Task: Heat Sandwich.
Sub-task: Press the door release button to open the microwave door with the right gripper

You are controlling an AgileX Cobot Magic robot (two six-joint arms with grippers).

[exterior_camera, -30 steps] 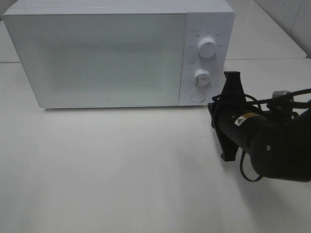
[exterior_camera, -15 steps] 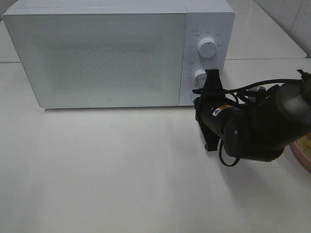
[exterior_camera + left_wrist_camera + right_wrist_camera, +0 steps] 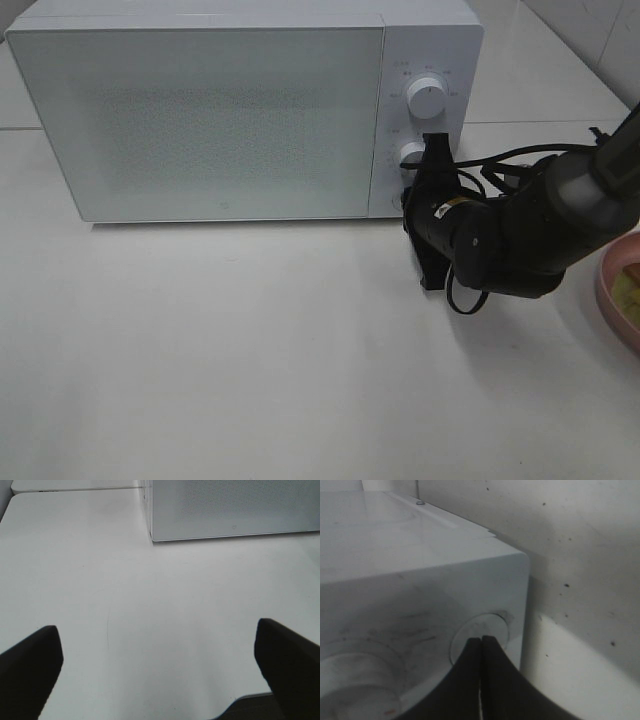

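The right jaws are fully closed on nothing, their two black tips pressed together and set against the round button [image 3: 480,625] at the lower right corner of the microwave's [image 3: 200,120] control panel. The lower knob [image 3: 355,680] sits just beside them, and the upper knob [image 3: 428,98] is further up the panel. In the high view the right arm's [image 3: 520,235] dark wrist covers that corner of the panel. The microwave door [image 3: 210,115] is closed. The left jaws stand wide apart with nothing between them, hanging over bare white counter [image 3: 160,605]; the microwave's front is in the upper right of that frame. The sandwich [image 3: 630,285] lies on its pink plate [image 3: 608,290] on the counter at the right edge of the high view, well apart from both jaws and outside the microwave.
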